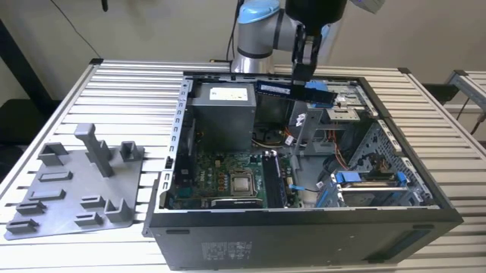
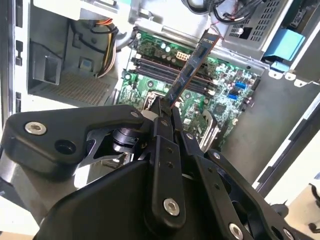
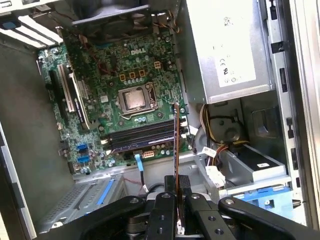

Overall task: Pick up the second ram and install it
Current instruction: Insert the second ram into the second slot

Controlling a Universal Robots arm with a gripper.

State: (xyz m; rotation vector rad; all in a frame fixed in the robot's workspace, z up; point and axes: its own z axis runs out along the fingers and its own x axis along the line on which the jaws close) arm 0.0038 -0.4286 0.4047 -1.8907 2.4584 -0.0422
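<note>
Bright even light, soft shadows, sharp

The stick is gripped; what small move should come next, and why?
Probably carry the second ram, clamped in the gripper, over the memory slots before lowering it. In the exterior view it hangs above the case, away from the slots and crosswise to them.
</note>
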